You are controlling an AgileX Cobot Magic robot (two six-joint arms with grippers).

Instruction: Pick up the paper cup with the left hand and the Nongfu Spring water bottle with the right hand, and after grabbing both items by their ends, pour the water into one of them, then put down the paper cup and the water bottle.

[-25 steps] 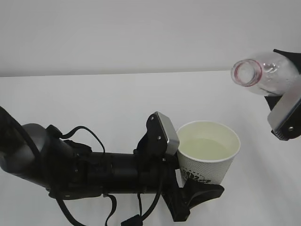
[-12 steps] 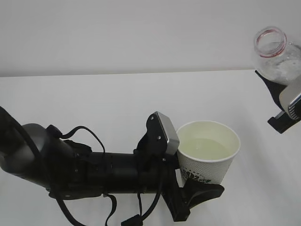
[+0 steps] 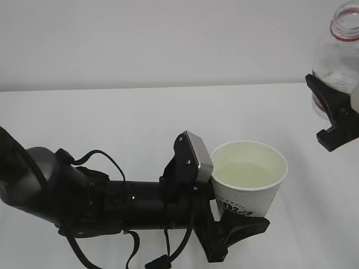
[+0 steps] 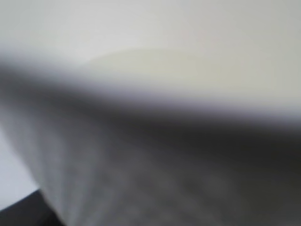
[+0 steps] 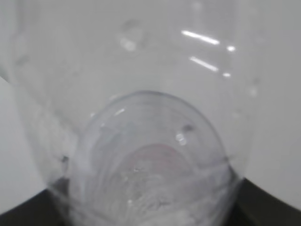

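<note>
Your left hand (image 3: 112, 202) stretches low across the white worktop (image 3: 129, 123) from the left edge of the exterior view, black, cabled, its grey plate (image 3: 197, 156) tilted beside the cup. The left tool (image 3: 238, 210) is parted about the width of the paper cup (image 3: 249, 188) and clamps it by its lower wall; one black finger (image 3: 244, 227) shows under and in front of the cup's base, while the other is hidden behind the arm. You hold the cup upright, mouth open, its dark green logo (image 3: 233, 208) partly showing above that finger. The water (image 3: 247, 174) lies still and pale inside, well below the rim. Whether the base touches the worktop cannot be told. Your left wrist view is filled by the blurred cup wall (image 4: 141, 179) and its cream inside, too soft for detail.

At the far right edge, your right hand (image 3: 335, 115) carries the Nongfu Spring water bottle (image 3: 336, 56) upright and high, well apart from the cup, its open mouth and red neck ring (image 3: 346, 28) at the top corner of the frame. The right tool (image 3: 342, 106) stands partly open and grips the clear body low down. In your right wrist view the bottle (image 5: 141, 141) fills the picture, droplets clinging inside
</note>
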